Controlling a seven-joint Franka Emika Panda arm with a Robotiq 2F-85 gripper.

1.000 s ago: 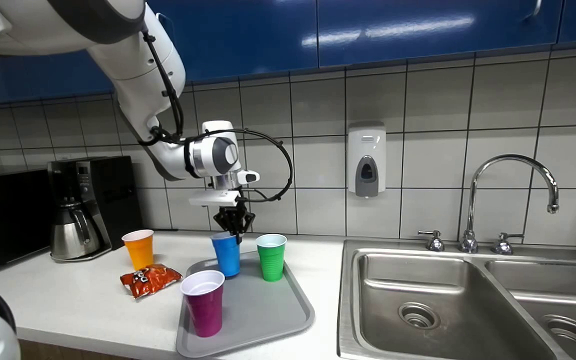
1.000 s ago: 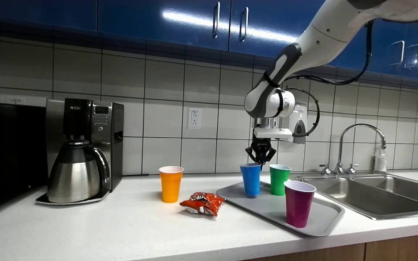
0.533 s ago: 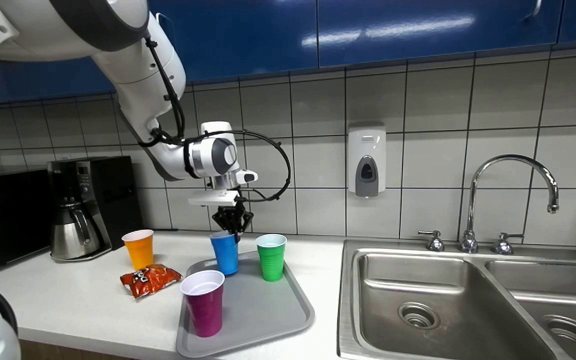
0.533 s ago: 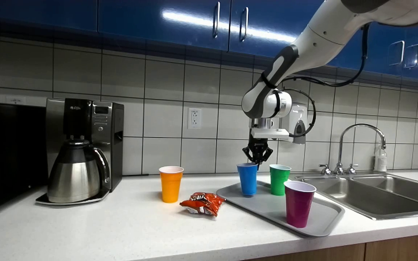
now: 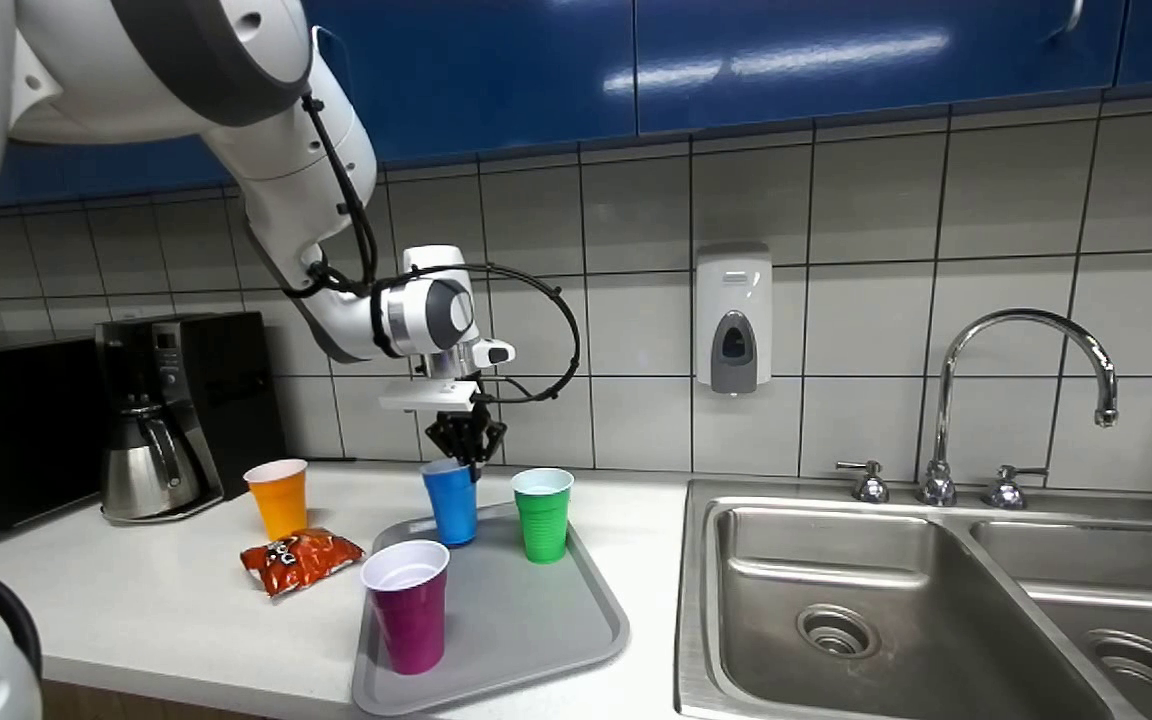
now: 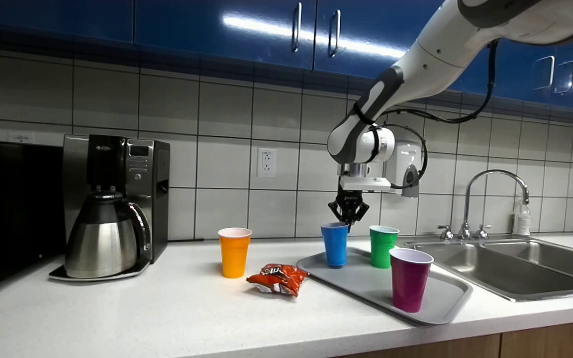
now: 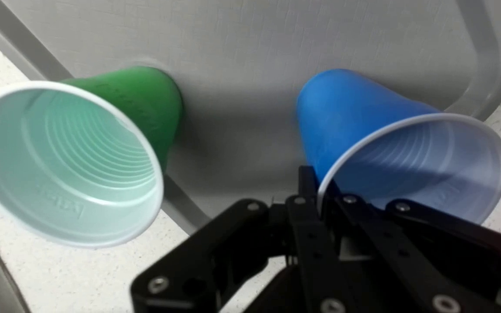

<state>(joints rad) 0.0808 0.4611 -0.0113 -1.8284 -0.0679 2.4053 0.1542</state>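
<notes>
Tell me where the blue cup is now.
The blue cup is at right in the wrist view, its rim pinched in the hand; the green cup stands left of it there.

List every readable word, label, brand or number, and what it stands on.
"rito", apparently, the rest unclear: red snack bag.
Coffee maker: logo, too small to read.
Green cup, blue cup: marks inside, too blurred.
Bottle: label, too small.
Wall outlet: markings, too small.
Soap dispenser: mark, too small.

Glare streaks the cabinets [image 6: 276, 45]; the blue cup [image 7: 407, 143], part-shadowed, seems soft.
</notes>
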